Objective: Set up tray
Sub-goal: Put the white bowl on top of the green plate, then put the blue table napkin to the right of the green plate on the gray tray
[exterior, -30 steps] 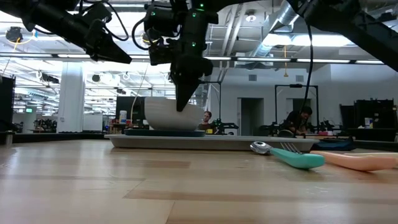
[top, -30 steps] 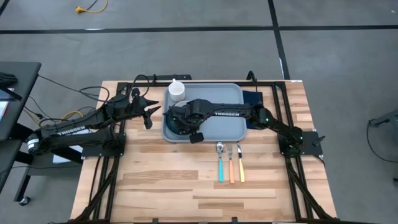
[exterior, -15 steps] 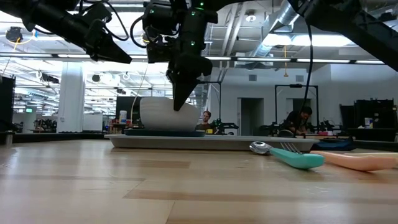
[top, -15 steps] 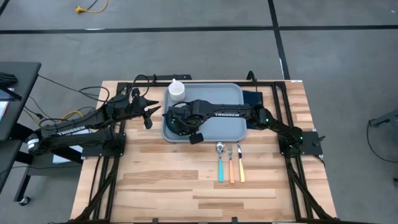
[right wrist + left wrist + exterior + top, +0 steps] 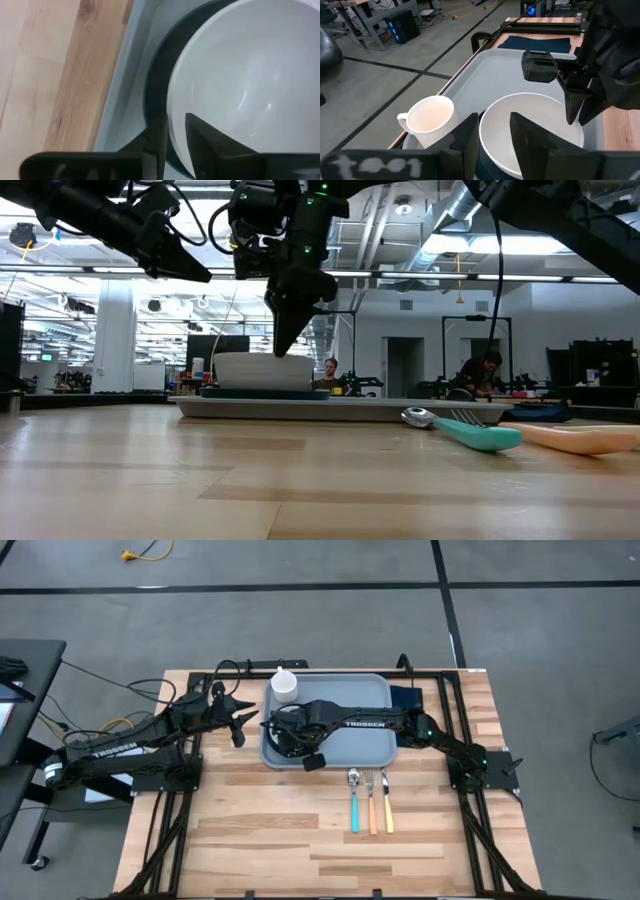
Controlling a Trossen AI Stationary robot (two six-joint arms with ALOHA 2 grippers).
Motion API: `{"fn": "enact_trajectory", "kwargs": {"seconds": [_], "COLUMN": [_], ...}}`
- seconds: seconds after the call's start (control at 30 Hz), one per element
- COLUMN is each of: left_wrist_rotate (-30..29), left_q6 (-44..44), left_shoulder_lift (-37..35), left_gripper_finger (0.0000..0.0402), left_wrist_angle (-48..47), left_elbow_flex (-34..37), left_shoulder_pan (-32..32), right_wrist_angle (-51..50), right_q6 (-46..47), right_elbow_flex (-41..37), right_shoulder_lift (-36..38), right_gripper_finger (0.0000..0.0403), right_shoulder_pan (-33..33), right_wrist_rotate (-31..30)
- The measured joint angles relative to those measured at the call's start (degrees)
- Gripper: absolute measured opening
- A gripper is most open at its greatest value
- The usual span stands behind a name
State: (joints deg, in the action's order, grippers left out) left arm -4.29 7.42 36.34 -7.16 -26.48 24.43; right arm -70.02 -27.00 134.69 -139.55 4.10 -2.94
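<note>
1. We see the tray (image 5: 350,725) lying at the far middle of the surface (image 5: 260,830).
2. The right pincer (image 5: 175,132) is letting go of the white bowl's (image 5: 530,127) rim.
3. The left pincer (image 5: 243,716) hovers slightly parted, holding nothing, beside the tray.

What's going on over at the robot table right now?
The right gripper is letting go of the rim of a white bowl resting on the dark plate on the tray, beside a white mug. The left gripper hovers open left of the tray. Three utensils lie on the table.
</note>
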Motion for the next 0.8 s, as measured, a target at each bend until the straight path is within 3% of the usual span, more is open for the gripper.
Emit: {"fn": "enact_trajectory", "kwargs": {"seconds": [0.23, 0.4, 0.8], "left_wrist_rotate": [0.0, 0.0, 0.02], "left_q6": [0.0, -0.02, 0.09], "left_shoulder_lift": [0.0, 0.0, 0.0], "left_gripper_finger": [0.0103, 0.0103, 0.0103], "left_wrist_angle": [-0.04, -0.07, 0.0], "left_elbow_flex": [0.0, 0.0, 0.0], "left_shoulder_pan": [0.0, 0.0, -0.02], "right_wrist_angle": [-1.84, -4.28, -20.71], "right_q6": [0.02, 0.02, 3.47], "right_elbow_flex": [0.0, 0.02, 0.04], "right_shoulder_lift": [0.02, 0.02, 5.15], "right_gripper_finger": [0.0087, 0.0115, 0.0161], "right_shoulder_pan": [0.0, -0.26, 0.18], "right_wrist_rotate": [-0.41, -4.32, -4.56]}}
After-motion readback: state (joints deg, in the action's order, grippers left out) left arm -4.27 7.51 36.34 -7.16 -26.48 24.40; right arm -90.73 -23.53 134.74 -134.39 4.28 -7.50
